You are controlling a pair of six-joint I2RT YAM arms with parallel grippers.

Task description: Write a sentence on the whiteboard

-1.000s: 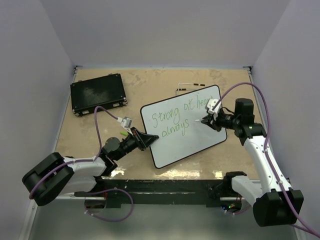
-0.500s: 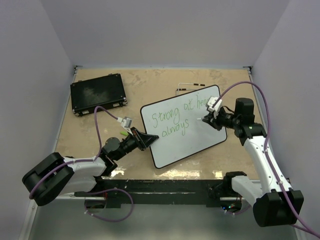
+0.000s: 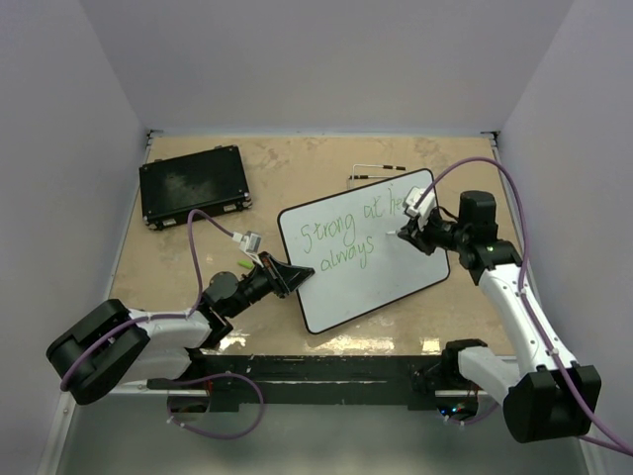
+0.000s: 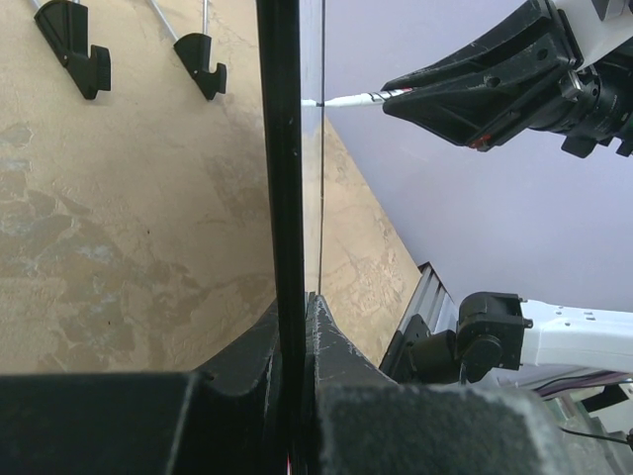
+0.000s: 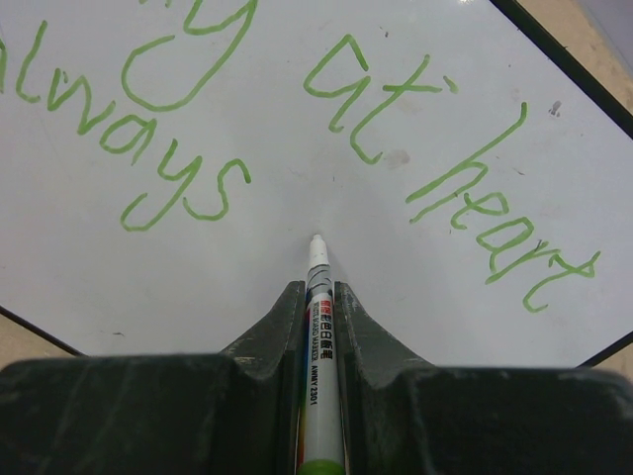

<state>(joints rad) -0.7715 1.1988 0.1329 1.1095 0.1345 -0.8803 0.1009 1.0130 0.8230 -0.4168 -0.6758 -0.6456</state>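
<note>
Steadying the whiteboard (image 3: 368, 282) between both arms, the left gripper (image 3: 294, 273) pinches its left rim while the right gripper (image 3: 407, 236), clamped on a marker (image 5: 318, 297), holds the tip just right of "always", where the sentence (image 3: 346, 236) likely continues.

The whiteboard (image 3: 368, 289) is a glossy white rectangle with a thin black rim and rounded corners. It is held above the bench (image 3: 297, 166), right of centre, turned so that its long edges rise toward the far right. My left pincer (image 3: 297, 272) is clamped on the rim of its left short edge. The sentence (image 3: 348, 230) is green handwriting in two lines: "Strong at heart" along the far long edge, "always" below it, toward the left. The near half is bare white.
</note>
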